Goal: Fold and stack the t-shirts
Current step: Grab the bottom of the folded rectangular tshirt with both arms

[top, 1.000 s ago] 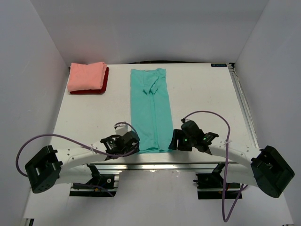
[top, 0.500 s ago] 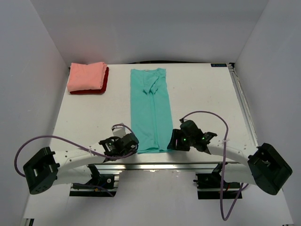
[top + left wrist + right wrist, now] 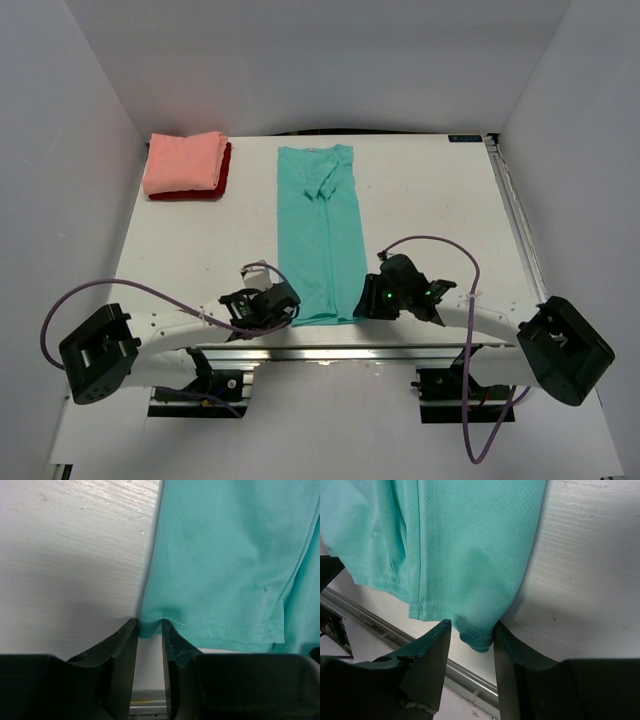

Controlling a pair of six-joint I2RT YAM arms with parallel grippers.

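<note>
Here, teal t-shirt (image 3: 320, 235), near corners inside left claw (image 3: 149, 626), right claw (image 3: 470, 630)

Bare bench (image 3: 430, 210) is lying open on both sides of the teal t-shirt (image 3: 320, 235), while the salmon-pink t-shirt (image 3: 185, 160), stacked on the dark red t-shirt (image 3: 190, 195), is blocking the far left corner. White walls (image 3: 80, 150) are hemming in the left, far and right sides. The left tool (image 3: 150, 627) and right tool (image 3: 470, 627) are occupying the teal shirt's two near corners.
</note>
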